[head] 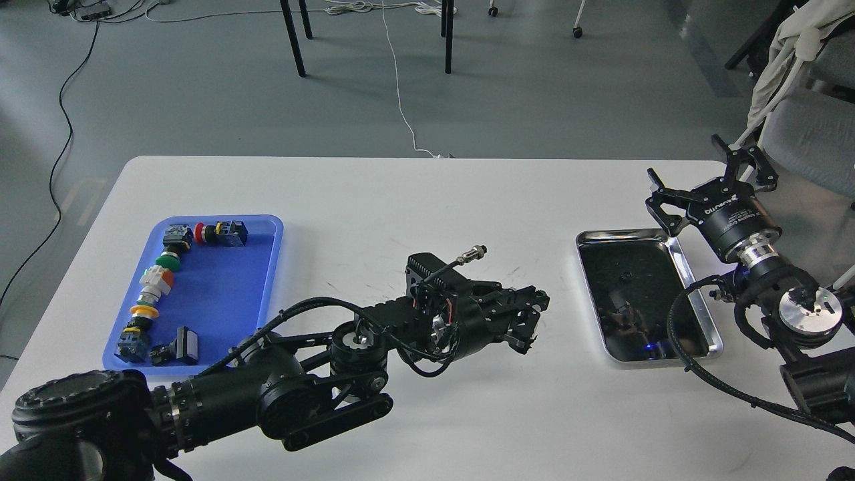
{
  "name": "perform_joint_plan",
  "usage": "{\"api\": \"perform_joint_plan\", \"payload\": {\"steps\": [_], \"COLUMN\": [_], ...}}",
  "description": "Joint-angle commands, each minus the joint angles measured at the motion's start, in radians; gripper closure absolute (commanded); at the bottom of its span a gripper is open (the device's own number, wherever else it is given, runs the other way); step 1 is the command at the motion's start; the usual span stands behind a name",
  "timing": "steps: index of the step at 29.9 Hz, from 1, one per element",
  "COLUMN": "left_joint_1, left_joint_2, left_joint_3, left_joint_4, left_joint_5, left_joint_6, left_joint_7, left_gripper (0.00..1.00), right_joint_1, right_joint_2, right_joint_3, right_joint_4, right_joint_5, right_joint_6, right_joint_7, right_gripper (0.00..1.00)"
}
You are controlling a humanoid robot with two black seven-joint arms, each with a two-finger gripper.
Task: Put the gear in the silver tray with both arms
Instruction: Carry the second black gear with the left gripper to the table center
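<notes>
A white table [414, 194] fills the lower part of the view. The silver tray [695, 287] lies flat on the right side of it. Its long sides run from near to far, and the far end leans a little to the left. Its bottom is dark and shiny like a mirror, with a small blue light showing near its near edge. No gear can be seen in the silver tray.

On the left side of the table lies a blue tray [267, 267]. Its long sides also run from near to far. In it sits a row of small switch parts [160, 280] in red, green, orange, yellow, white and black. They run down the left side of the blue tray and along its far and near ends.

The left arm [267, 394] comes in from the near left and reaches over the middle of the table. The left gripper [531, 324] points right, toward the silver tray, but stays well apart from it. Its dark fingers are hard to tell apart, but they are not spread wide; it is not clear if they hold anything.

The right arm [795, 314] comes in from the near right. The right gripper [708, 177] is just past the far right corner of the silver tray. Its fingers are spread wide and hold nothing. White letters are on its black body, but they are too small to read.
</notes>
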Motion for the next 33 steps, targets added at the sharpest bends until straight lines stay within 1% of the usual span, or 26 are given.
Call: {"api": "perform_joint_plan", "payload": {"steps": [1,6,12,16,21,27,33], "left_joint_1": [0.047,0.084,0.091,0.091,0.091,0.091,0.091], "left_joint_2": [-0.001,-0.001,-0.001,-0.001,-0.001,-0.001,-0.001], "left_joint_3": [0.018,0.032,0.034,0.034,0.034,0.032,0.032], "left_joint_4": [0.013,0.010,0.007,0.008,0.011,0.022,0.046], "left_joint_5": [0.003,0.034,0.038,0.038,0.035,0.029,0.023], "left_joint_6": [0.006,0.006,0.009,0.009,0.011,0.013,0.037], "left_joint_7": [0.000,0.001,0.003,0.004,0.006,0.006,0.004], "left_gripper": [0.92,0.92,0.91,0.89,0.81,0.77,0.69], "right_joint_1": [0.000,0.000,0.000,0.000,0.000,0.000,0.001], "right_joint_2": [0.003,0.005,0.006,0.005,0.006,0.006,0.006], "right_joint_3": [0.001,0.001,0.001,0.001,0.001,0.001,0.001], "right_joint_4": [0.003,0.006,0.014,0.014,0.014,0.014,0.014], "right_joint_5": [0.000,0.000,0.000,0.000,0.000,0.000,0.000], "right_joint_6": [0.000,0.000,0.000,0.000,0.000,0.000,0.000], "right_joint_7": [0.003,0.003,0.003,0.003,0.003,0.003,0.003], "right_gripper": [0.02,0.02,0.02,0.02,0.02,0.02,0.02]}}
